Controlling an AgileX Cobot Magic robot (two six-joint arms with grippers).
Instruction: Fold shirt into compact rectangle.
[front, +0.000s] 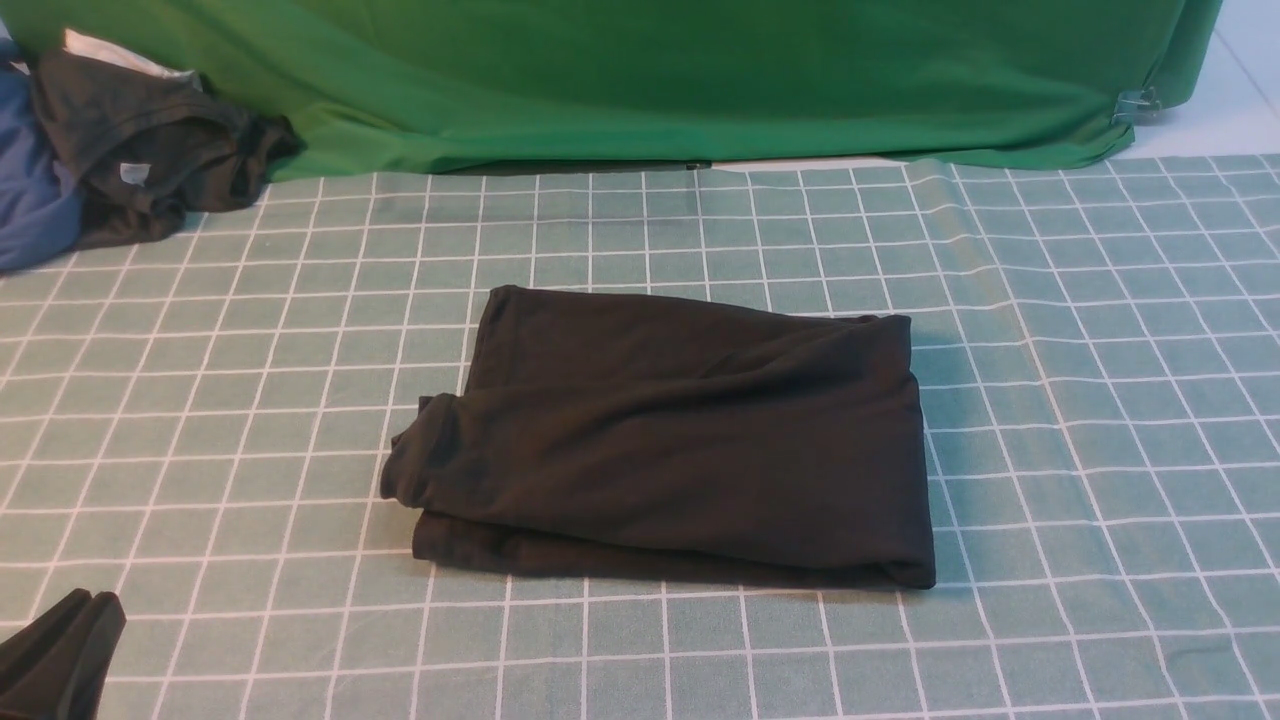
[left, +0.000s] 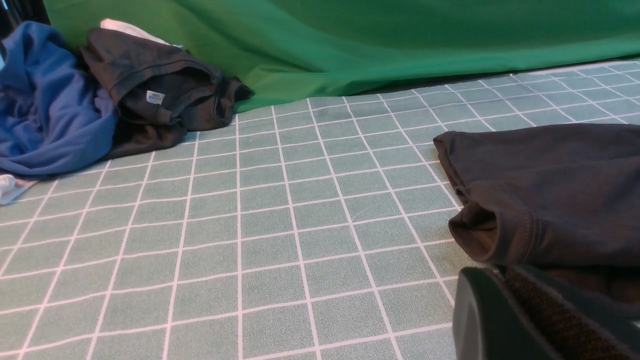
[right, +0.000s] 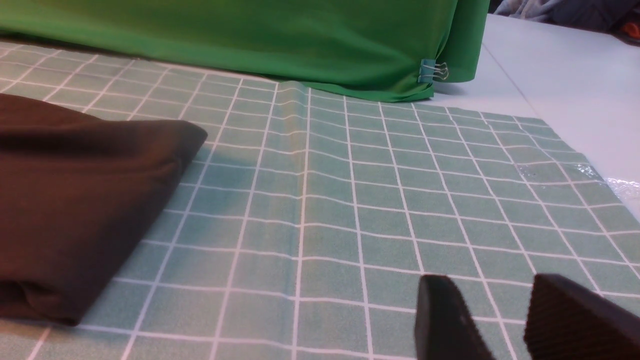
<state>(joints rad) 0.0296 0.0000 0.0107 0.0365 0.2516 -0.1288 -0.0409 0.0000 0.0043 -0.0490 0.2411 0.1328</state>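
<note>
Lying folded on the grid cloth (front: 1090, 480), the shirt (front: 680, 440) is seen between the left pincer (left: 497, 272), pressed together, and the right pincer (right: 482, 280), spread. Beyond both, a green drape (front: 700, 80) is hung.

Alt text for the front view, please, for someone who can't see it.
A black shirt lies folded but uneven on a gridded green cloth, one bunched end sticking out at left. The left claw's tip shows at the near left corner, away from it; blue and dark garments are heaped far left.
</note>
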